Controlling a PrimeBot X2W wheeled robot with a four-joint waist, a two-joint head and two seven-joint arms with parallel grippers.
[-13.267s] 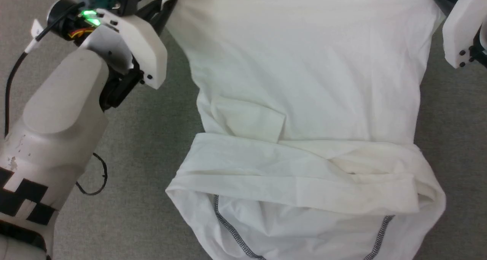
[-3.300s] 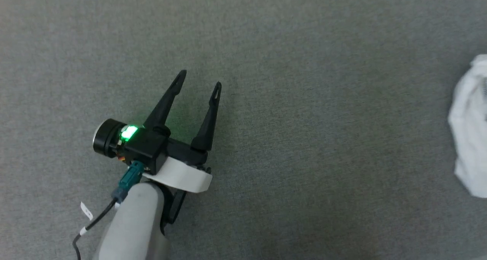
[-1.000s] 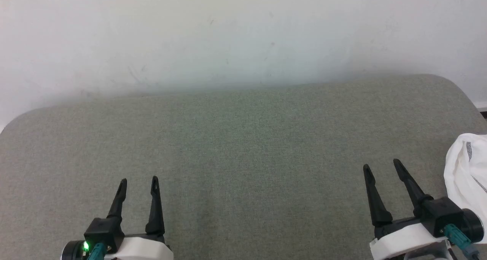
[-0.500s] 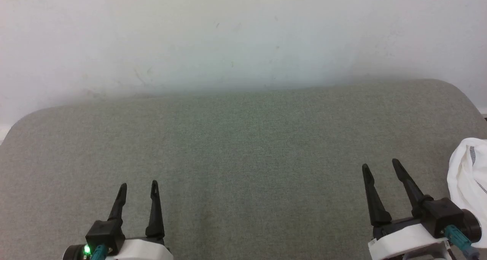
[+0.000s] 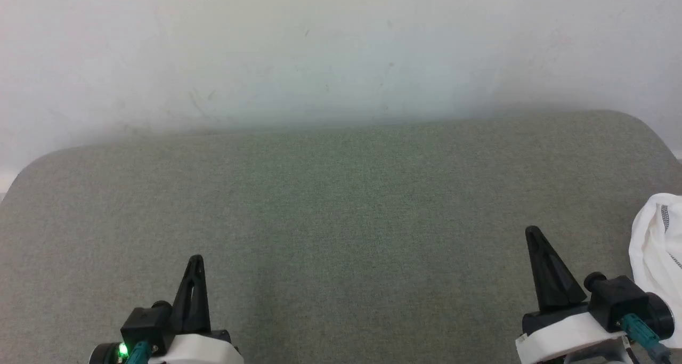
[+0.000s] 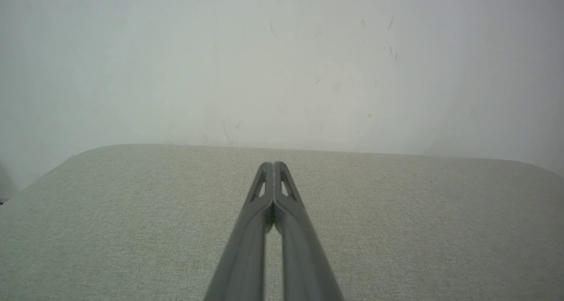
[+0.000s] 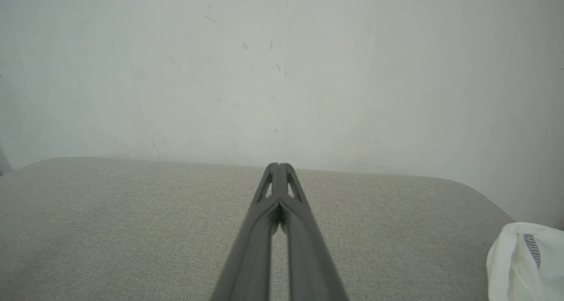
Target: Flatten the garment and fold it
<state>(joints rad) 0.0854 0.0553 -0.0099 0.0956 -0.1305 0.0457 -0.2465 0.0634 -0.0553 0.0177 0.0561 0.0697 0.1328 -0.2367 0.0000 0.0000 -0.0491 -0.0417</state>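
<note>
The white garment (image 5: 658, 241) with dark grey stitching lies bunched at the far right edge of the grey padded surface (image 5: 341, 193); its corner also appears in the right wrist view (image 7: 524, 261). My right gripper (image 5: 533, 232) is shut and holds nothing, a short way left of the garment and apart from it. At the lower left my left gripper (image 5: 195, 260) is shut too, empty, over bare padding. Both wrist views confirm the fingertips pressed together: left gripper (image 6: 274, 164), right gripper (image 7: 277, 165).
A pale wall (image 5: 341, 49) rises right behind the far edge of the padded surface. The surface has rounded back corners (image 5: 32, 167). Bare padding stretches between the two grippers.
Both grippers have shut from open. The head view has hardly shifted; the garment stays at the right edge.
</note>
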